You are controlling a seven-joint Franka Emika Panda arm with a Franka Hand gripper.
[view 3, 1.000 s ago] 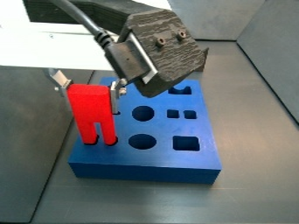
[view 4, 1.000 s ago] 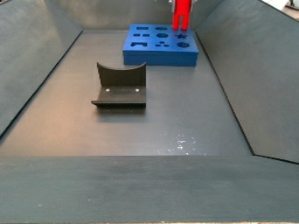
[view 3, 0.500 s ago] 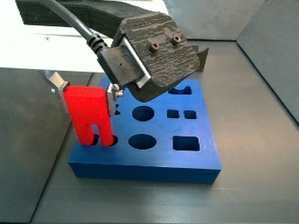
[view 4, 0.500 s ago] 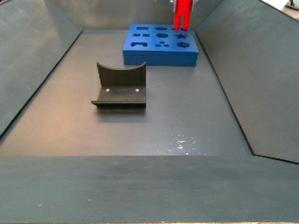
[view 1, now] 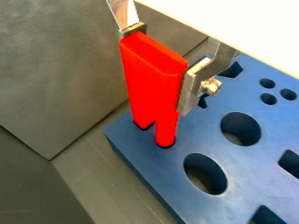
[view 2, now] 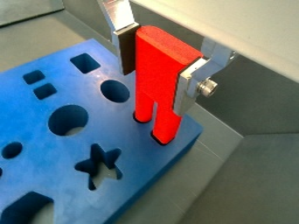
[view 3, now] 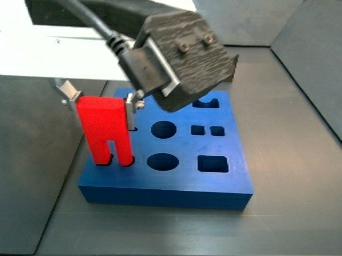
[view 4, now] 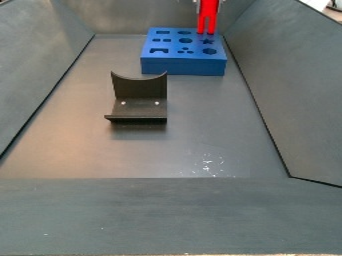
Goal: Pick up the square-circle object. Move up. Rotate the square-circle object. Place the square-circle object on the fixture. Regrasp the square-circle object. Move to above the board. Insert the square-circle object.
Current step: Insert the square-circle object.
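Claw (view 3: 96,98) at the left of the side view grips the upright red block (view 3: 104,128), fingers (view 1: 197,80) pressed to both flanks, its two prongs touching the blue board (view 3: 201,183) near the edge.

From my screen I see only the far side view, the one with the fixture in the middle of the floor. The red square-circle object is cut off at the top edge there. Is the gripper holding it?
Observer: Yes. In both wrist views the gripper has its silver fingers clamped on the upper part of the square-circle object.
Operator: Are its legs already in the board?
Observer: A wrist view shows the two leg tips at the surface of the board, near one corner; how deep they go I cannot tell.
Operator: Is the piece upright?
Observer: In a side view the square-circle object stands roughly vertical, legs down.
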